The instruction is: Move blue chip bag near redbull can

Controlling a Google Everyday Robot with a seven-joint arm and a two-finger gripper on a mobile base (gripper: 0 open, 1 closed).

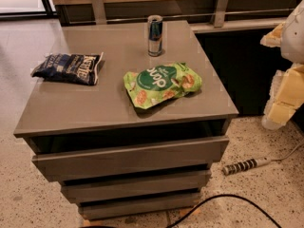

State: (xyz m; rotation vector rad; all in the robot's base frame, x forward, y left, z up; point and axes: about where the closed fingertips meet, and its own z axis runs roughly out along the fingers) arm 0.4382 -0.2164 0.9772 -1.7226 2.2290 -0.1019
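The blue chip bag (69, 68) lies flat at the left edge of the grey cabinet top (95, 106), its pale end pointing right. The redbull can (155, 35) stands upright at the back middle of the top, well to the right of the bag. My gripper (281, 103) hangs at the right edge of the view, off the cabinet and above the floor, far from both the bag and the can. It holds nothing that I can see.
A bright green snack bag (163, 84) lies in front of the can, between it and the cabinet's front edge. The cabinet has drawers below. A power strip (244, 166) and a black cable (228, 203) lie on the floor at the right.
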